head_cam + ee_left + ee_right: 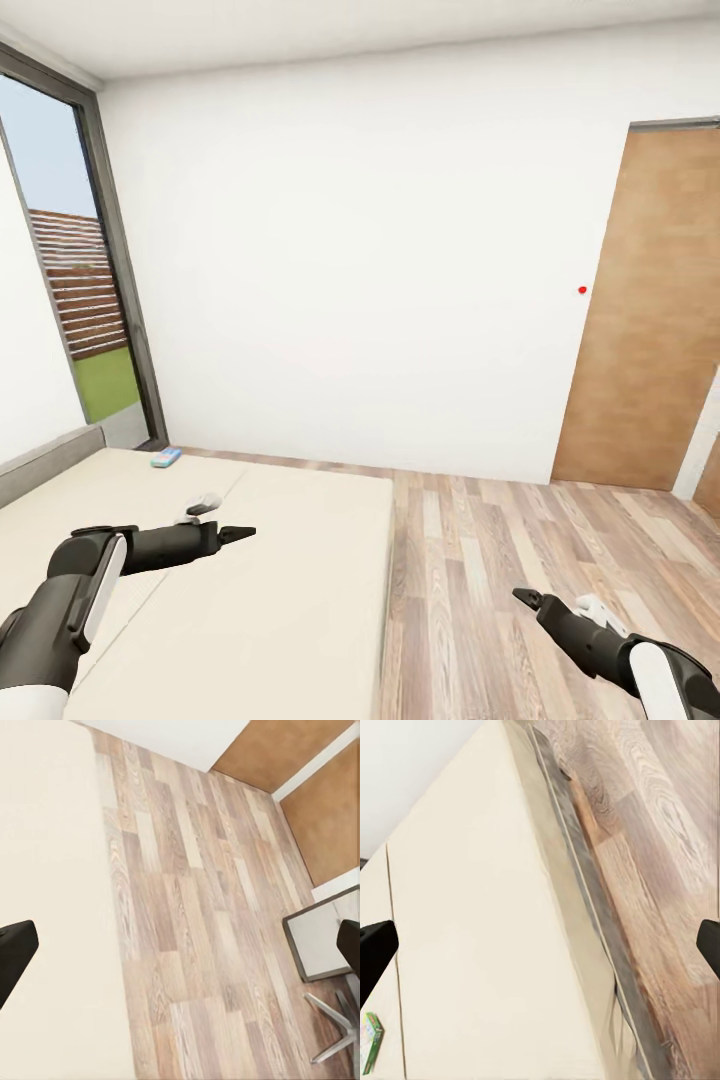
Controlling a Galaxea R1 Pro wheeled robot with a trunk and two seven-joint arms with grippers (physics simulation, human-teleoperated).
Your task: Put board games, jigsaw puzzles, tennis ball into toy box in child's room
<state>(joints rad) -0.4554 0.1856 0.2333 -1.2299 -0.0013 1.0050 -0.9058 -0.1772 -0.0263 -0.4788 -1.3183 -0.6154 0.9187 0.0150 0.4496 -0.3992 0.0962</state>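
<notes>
The robot stands by the big beige bed (250, 560), both hands empty.

A small blue game box (166, 458) lies far off at the bed's left corner, past the left gripper (236, 534), the nearer one. The right gripper (527, 598) hangs over the wooden floor (500, 560). Both have wide-apart jaws.

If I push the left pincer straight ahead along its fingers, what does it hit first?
Judging by its wrist view, the left pincer is aimed past the bed edge at bare wood floor; nothing shows in between, though depth is unclear.
</notes>
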